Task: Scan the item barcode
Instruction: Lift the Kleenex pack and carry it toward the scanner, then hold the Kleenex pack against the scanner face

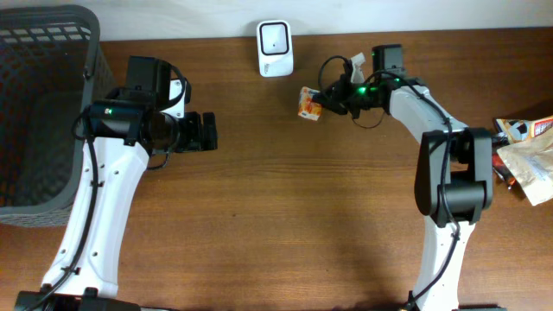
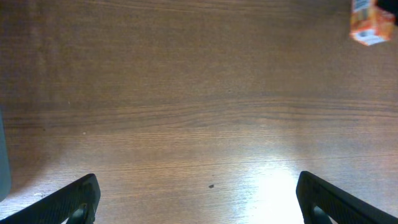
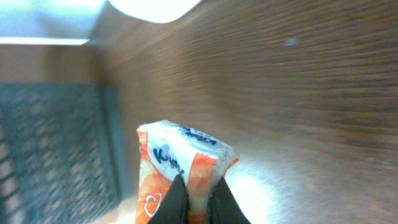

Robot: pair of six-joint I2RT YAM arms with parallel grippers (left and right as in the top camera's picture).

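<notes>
Basket (image 1: 34,112) at the far left edge of the worktop (image 1: 285,216), dark mesh, likely parked there to take items once scanned. Next along, left tool (image 1: 207,131), spread wide and holding nothing, poised over bare wood well apart from everything else. In its own camera, fingers (image 2: 74,199) at the two bottom corners, only wood grain between them. Judged to be waiting out of the way, leaving the scanning to the other arm.

Scanner (image 1: 274,48) near the middle of the far edge, white, its window plain in the overhead view. Probably set centrally for easy reach. Just right of it and a little nearer, packet (image 1: 309,104), small, orange and white, close to the scanner but not touching it. Gripped at one end by the right tool (image 1: 322,105), clamped shut on it, arm reaching leftward from its base. In the wrist view, thin end of the packet pinched between the dark fingers (image 3: 177,202), the rest sticking out ahead. Held by the edge, presumably, to leave the printed faces uncovered. No barcode to be made out. Cannot tell whether lifted or resting on the wood. Probably in need of turning toward the window.

Heap of packets (image 1: 525,160) at the far right edge, likely the supply awaiting a turn.
</notes>
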